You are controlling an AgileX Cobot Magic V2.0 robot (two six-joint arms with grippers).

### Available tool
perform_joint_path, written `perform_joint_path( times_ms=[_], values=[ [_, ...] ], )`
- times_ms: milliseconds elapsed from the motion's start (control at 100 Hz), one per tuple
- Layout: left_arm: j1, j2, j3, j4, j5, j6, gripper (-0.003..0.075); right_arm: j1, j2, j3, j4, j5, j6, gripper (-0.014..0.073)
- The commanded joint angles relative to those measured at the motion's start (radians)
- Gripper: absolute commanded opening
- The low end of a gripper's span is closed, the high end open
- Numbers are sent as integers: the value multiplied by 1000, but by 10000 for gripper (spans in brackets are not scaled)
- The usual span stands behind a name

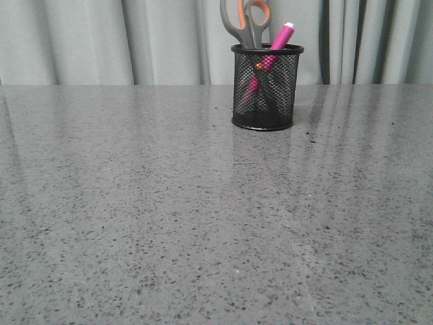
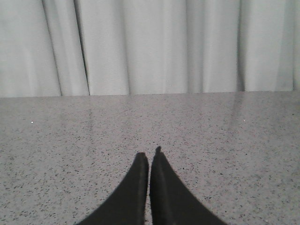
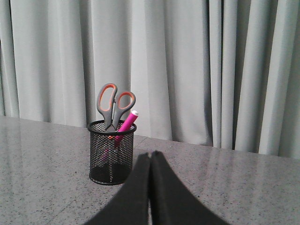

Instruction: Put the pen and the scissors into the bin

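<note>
Inside the black wire-mesh bin [image 1: 266, 88], the grey-handled scissors [image 1: 245, 22] and magenta pen [image 1: 278, 39] are standing, task seemingly done, while we are idling both grippers, left [image 2: 149, 161] and right [image 3: 150, 161], pressed together and empty.

Black wire-mesh bin [image 1: 266, 95] stands on glossy speckled stone-look table [image 1: 169, 223]; cloth curtain [image 1: 101, 40] behind.

Sitting far back on the table [image 1: 135, 223], around 1 o'clock: bin [image 1: 266, 101], scissors [image 1: 245, 24] upright inside, pen [image 1: 274, 51] leaning toward 1 o'clock.
</note>
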Motion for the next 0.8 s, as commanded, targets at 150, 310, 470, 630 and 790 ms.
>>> perform_joint_path(
  times_ms=[150, 310, 470, 630, 790],
  values=[
    [3, -32, 45, -3, -72, -11, -19, -6, -14, -28, -7, -35, -6, -71],
    [3, -32, 45, -3, -72, -11, -19, -6, -14, -28, -7, -35, -6, -71],
    [3, -32, 45, -3, -72, -11, -19, -6, -10, -28, -53, -74, 21, -71],
    [3, -32, 45, -3, -72, -11, -19, -75, -10, -20, -565, -77, 509, -71],
    [3, -32, 45, -3, -72, -11, -19, -259, -10, 5, -748, 39, 780, -71]
  ],
)
